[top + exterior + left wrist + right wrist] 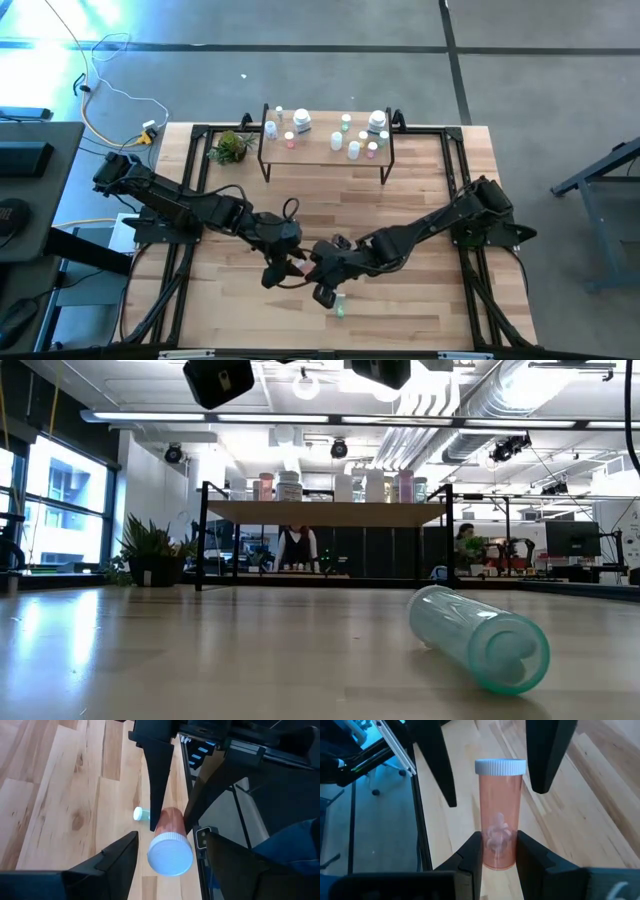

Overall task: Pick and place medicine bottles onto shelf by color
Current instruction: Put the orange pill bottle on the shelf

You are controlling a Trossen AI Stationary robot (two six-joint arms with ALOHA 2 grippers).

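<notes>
While clamped, translucent pink white-capped bottle point(499, 815)

On your table point(420, 310), slatted light wood, one item apart from the work: a small green plant point(232, 147) at the far left corner. Off the table's far left corner you have a yellow plug block point(149, 130) on the grey floor point(520, 90), with a white cable point(115, 92) trailing from it. Past the far edge, in the room behind, you can see two people point(297, 547) at benches.
</notes>
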